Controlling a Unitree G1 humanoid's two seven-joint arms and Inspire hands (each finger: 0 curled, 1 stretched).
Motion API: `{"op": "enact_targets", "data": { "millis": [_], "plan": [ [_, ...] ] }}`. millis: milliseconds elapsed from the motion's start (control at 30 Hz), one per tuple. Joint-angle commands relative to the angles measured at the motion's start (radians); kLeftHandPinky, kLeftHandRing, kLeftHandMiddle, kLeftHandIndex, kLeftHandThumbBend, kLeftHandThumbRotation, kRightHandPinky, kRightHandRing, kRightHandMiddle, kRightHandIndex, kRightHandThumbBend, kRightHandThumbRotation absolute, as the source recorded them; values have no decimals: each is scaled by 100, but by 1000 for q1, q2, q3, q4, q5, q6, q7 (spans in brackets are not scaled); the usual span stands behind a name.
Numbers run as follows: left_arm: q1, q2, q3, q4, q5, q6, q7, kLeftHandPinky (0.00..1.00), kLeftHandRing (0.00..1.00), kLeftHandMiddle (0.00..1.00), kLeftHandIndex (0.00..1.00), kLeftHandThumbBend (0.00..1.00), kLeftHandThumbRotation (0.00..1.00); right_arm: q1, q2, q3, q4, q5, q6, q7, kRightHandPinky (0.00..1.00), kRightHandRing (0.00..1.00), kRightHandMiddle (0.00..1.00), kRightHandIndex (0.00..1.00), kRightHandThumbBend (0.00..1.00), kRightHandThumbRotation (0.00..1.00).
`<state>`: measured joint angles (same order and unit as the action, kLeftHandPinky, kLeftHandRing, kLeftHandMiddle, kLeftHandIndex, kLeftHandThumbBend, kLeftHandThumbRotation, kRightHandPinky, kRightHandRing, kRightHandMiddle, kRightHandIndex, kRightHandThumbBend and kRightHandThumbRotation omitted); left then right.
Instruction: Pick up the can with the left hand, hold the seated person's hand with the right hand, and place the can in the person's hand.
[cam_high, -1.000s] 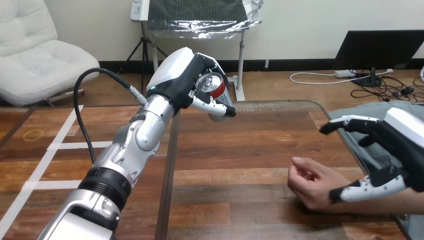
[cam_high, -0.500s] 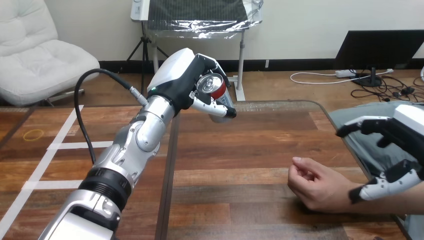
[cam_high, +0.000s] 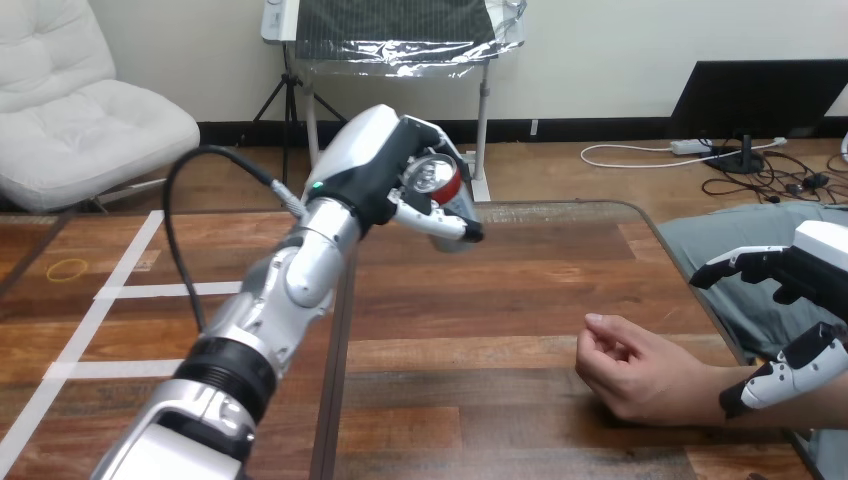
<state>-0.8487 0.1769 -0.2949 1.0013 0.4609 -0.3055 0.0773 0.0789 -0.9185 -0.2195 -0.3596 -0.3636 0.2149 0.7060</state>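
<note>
Red and silver, the can (cam_high: 440, 183) lay tilted in the left hand (cam_high: 372, 160), whose fingers and thumb curled round it, raised above the far part of the wooden table (cam_high: 480, 300). Well apart from it, the person's hand (cam_high: 630, 365) rested loosely curled on the table at the right. The right hand (cam_high: 815, 268) was open beside the person's wrist, not closed round it.

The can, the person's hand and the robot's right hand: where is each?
can (cam_high: 432, 176), head view, silver top
person's hand (cam_high: 640, 375), head view, back of the fist
right hand (cam_high: 822, 242), head view, white back shell
</note>
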Motion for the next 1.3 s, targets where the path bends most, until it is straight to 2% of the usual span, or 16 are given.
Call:
{"op": "enact_targets", "data": {
  "millis": [0,333,533,767,933,1133,1267],
  "plan": [
    [-133,-23,18,5,-15,-39,37,33,39,47,48,68,0,-88,-63,29,29,-23,-21,11,83,91,91,84,88,0],
    [-166,-59,16,36,-10,-28,45,36,41,47,48,68,0,-116,-84,59,82,-57,-46,16,86,92,92,85,87,0],
    [-186,-84,18,58,-13,-29,51,36,41,47,48,68,0,-131,-91,80,85,-84,-27,33,87,93,93,86,86,0],
    [-218,-114,17,86,-12,-10,52,36,41,47,49,69,0,-142,-94,93,105,-101,-47,38,88,93,93,86,86,0],
    [-236,-129,10,102,-4,-10,59,36,41,47,49,69,0,-143,-94,96,114,-104,-67,34,88,93,93,87,86,1],
    [-261,-146,-5,125,17,-7,75,38,42,48,49,70,0,-150,-94,105,121,-108,-62,43,88,93,93,87,85,3],
    [-277,-163,2,139,16,-7,75,39,43,48,49,70,0,-150,-93,107,126,-106,-73,42,88,94,93,87,85,3]
  ]
}}
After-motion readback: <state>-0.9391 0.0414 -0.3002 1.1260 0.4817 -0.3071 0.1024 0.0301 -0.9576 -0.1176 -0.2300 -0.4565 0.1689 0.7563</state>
